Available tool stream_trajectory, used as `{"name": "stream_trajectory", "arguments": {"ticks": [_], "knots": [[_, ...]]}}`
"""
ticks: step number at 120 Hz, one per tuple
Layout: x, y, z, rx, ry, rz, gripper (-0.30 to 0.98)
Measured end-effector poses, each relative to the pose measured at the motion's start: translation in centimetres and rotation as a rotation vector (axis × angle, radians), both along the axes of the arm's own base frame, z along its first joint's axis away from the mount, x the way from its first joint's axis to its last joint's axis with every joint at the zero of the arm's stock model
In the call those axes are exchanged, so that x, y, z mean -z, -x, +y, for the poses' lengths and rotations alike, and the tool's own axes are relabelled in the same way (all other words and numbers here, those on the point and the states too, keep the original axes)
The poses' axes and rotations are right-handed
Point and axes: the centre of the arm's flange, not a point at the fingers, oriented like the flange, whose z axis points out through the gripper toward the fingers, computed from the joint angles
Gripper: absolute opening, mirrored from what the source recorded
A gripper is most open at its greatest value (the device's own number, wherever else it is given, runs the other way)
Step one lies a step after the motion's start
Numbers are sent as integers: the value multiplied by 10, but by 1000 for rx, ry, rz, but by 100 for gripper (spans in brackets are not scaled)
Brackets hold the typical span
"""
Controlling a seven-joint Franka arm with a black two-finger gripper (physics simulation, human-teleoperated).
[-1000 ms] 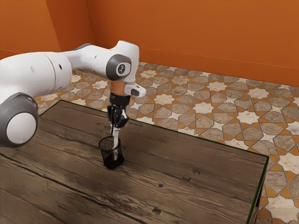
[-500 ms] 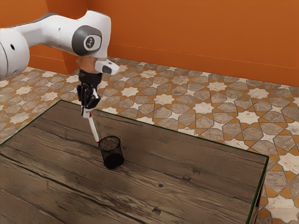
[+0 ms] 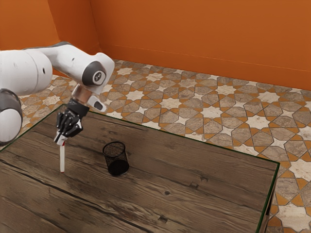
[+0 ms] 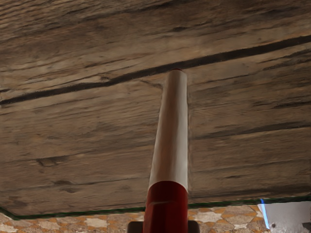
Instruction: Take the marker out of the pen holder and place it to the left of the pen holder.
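Our claw [image 3: 60,140] is closed on the marker [image 3: 62,161], pinching its red end [image 4: 166,208] from both sides, a sound place to hold it, we judge, since the white barrel [image 4: 172,131] should be light, stiff and smooth enough to swivel if pressed down hard. We have it nearly upright, its lower end at or just above the desk [image 3: 170,174], clear of the pen holder [image 3: 116,159] toward the exterior view's left.
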Motion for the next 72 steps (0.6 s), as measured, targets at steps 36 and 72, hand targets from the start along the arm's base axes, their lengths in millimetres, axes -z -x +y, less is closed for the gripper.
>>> {"name": "stream_trajectory", "arguments": {"ticks": [36,72], "knots": [[-19,1,-9,-30,79,-44,49],[-155,0,-142,294,246,-394,64]]}}
